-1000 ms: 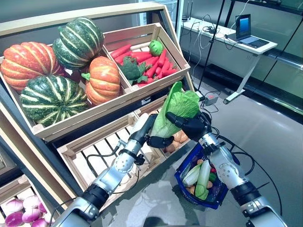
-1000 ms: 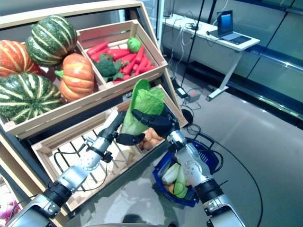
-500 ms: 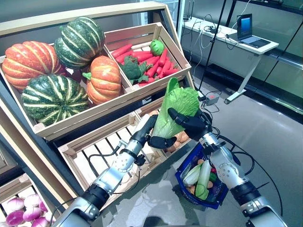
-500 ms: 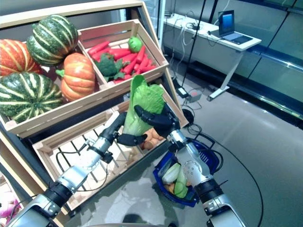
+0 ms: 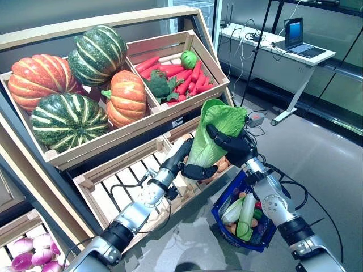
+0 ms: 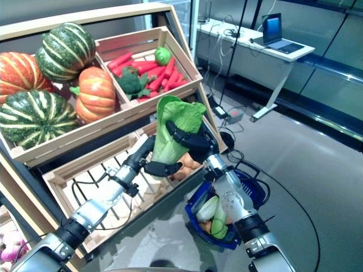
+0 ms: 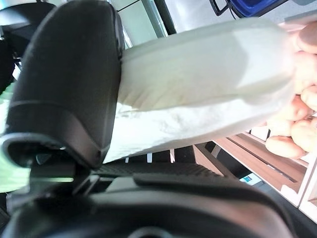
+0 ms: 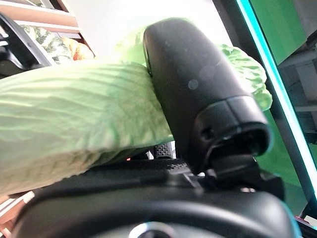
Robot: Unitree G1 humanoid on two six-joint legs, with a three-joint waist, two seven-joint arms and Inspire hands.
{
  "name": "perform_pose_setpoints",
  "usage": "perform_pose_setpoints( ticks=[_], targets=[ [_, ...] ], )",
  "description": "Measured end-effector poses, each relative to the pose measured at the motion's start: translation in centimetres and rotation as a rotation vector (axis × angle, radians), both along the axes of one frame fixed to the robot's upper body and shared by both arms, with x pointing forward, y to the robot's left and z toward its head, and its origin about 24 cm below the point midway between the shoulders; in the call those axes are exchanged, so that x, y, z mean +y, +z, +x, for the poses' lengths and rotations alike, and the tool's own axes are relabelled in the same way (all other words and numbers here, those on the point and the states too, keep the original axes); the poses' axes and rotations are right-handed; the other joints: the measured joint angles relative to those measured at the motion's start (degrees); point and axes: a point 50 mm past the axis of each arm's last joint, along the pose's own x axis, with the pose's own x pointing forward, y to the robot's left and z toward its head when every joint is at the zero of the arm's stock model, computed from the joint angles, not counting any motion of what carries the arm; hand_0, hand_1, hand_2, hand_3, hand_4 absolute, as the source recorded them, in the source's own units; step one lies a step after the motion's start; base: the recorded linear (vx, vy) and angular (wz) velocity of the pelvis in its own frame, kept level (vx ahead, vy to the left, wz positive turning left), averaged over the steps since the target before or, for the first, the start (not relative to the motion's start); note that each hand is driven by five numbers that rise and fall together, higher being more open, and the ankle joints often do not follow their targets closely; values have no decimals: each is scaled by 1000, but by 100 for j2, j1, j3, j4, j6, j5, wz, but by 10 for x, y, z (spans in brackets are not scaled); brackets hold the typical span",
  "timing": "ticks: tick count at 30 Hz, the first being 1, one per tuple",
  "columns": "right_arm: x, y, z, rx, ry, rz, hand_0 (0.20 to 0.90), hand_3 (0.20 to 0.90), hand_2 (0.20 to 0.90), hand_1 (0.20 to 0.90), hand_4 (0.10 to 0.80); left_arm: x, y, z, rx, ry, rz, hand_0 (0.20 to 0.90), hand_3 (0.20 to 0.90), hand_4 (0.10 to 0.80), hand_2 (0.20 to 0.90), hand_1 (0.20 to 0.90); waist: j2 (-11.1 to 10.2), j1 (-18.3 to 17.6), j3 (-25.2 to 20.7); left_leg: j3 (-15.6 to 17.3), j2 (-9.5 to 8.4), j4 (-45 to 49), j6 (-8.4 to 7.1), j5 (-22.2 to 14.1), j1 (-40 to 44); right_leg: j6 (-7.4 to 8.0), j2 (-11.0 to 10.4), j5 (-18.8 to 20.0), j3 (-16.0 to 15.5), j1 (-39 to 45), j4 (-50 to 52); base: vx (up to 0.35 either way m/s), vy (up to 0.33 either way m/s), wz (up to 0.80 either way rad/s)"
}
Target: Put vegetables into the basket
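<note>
A pale green leafy cabbage (image 5: pixel 212 133) with a white stalk stands upright between both hands, in front of the stand's lower crate. My left hand (image 5: pixel 199 170) is curled round the white stalk (image 7: pixel 198 89) from below. My right hand (image 5: pixel 231 145) is curled round the green leaves (image 8: pixel 74 124) higher up. The blue basket (image 5: pixel 220 214) stands on the floor below and to the right of the cabbage. In it lie long pale green vegetables (image 5: pixel 244 211) and small red and orange ones.
The slanted wooden stand (image 5: pixel 170 110) with its crates fills the left. Small tan round vegetables (image 5: pixel 220 165) lie in the lower crate beside my left hand. A white desk with a laptop (image 5: pixel 295 45) stands at the back right. A power box (image 5: pixel 256 119) lies on the grey floor.
Both hands keep hold of the cabbage; it has come a little up and toward the right, still in front of the lower crate. The whole picture has shifted slightly.
</note>
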Motion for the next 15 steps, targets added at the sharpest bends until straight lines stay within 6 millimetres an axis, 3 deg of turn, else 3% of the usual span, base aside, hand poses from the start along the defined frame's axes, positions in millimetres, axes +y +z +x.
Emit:
perform_pose_setpoints(
  ticks=[7, 10, 15],
  targets=[
    [-4, 0, 0, 1, -3, -26, 300, 300, 300, 300, 400, -2, -2, -1, 20, -6, 0, 900, 900, 800, 900, 900, -3, -6, -2, 21, 0, 0, 0, 0, 5, 0, 4, 0, 32, -8, 1, 1, -1, 0],
    [-8, -1, 0, 13, 4, -53, 300, 300, 300, 300, 400, 2, -12, -8, 57, -7, 1, 900, 900, 800, 900, 900, -15, -39, -43, 50, 0, -1, 0, 0, -2, 0, 11, 1, 146, -48, 1, 0, -1, -7],
    [-13, 7, 2, -25, -7, -27, 300, 300, 300, 300, 400, 36, -66, -26, 302, 120, 68, 900, 900, 800, 900, 900, -36, -167, -70, 113, 14, -2, 0, -1, 14, -1, 24, 4, 200, -77, 0, -10, 1, -6]
  ],
)
